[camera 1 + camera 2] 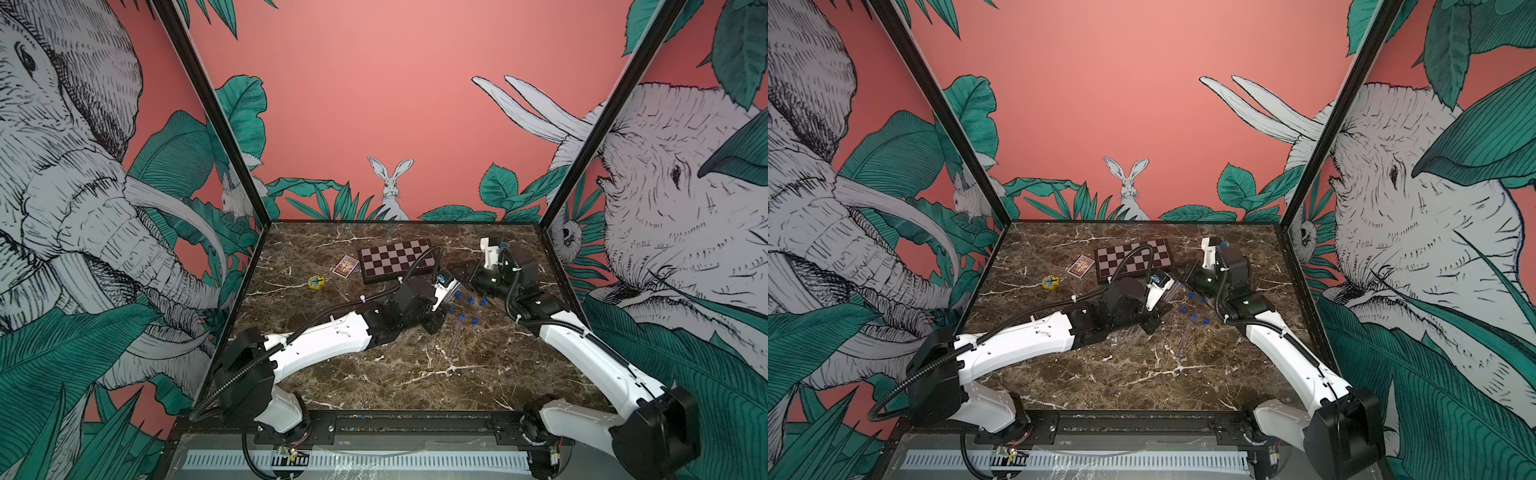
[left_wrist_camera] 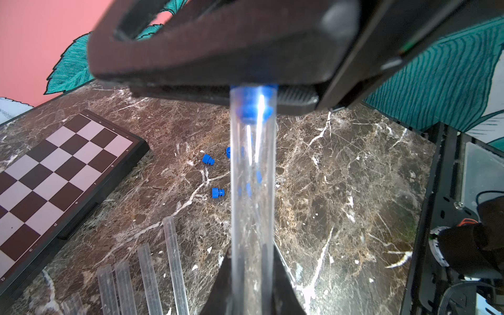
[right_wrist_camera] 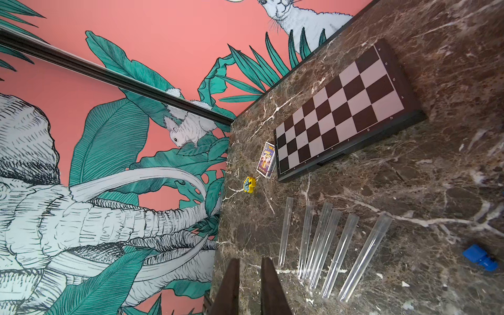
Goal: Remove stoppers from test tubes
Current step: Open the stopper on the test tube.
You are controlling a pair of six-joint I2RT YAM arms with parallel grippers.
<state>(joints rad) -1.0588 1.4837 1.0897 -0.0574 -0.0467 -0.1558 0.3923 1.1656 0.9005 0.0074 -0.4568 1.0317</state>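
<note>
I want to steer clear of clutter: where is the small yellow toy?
In both top views the yellow toy lies on the table's left side, just left of the card box beside the chessboard.

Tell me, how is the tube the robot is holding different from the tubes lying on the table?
The held tube is up off the table, gripped by the left gripper; the lying tubes rest flat on the marble table. The held tube has a blue stopper in its mouth, pinched by the right gripper; the lying tubes are open. All are clear, long and thin.
</note>
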